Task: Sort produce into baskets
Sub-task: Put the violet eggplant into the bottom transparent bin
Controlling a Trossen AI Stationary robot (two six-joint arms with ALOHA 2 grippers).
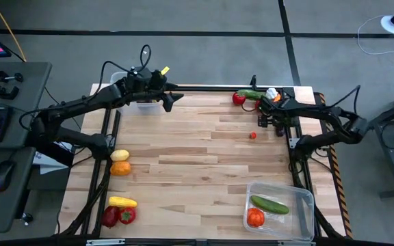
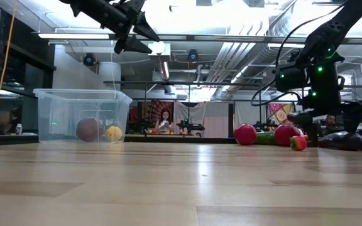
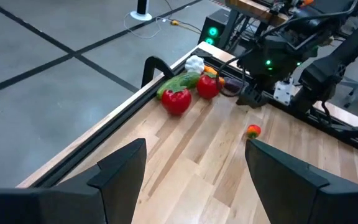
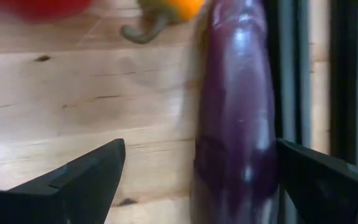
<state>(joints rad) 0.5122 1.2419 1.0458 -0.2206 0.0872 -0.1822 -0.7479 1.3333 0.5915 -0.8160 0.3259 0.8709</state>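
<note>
Purple eggplant (image 4: 238,118), glossy and long, lying flat on the table between the spread fingers of the right gripper (image 4: 197,180), hard against the dark rail at the table edge. Jaws open wide, nothing held.

For a clean pick, probably best to settle lower with the far finger slipped between eggplant and rail, then close across the narrow width near the middle; slick skin likely to slide under an off-centre pinch. Just ahead of the gripper, an orange pepper (image 4: 166,11) with a curled green stem, close enough to be nudged.

Beside the right gripper (image 1: 273,117) in the overhead view, a cluster of produce: red pepper (image 1: 239,98), green cucumber (image 1: 250,94), white garlic (image 1: 271,93). A small red piece (image 1: 253,135) alone, a little toward the table centre.

Left gripper (image 1: 167,100) raised above the table, open and empty, just past a clear basket (image 1: 120,76). Second clear basket (image 1: 305,198) well below the right gripper in the overhead view, holding a cucumber and a tomato.

Pale wood-plank table (image 1: 197,171), black-framed. Beyond it, grey floor, a desk with keyboard and mouse; in the level view, an open workshop with ceiling ducts and a distant person.
</note>
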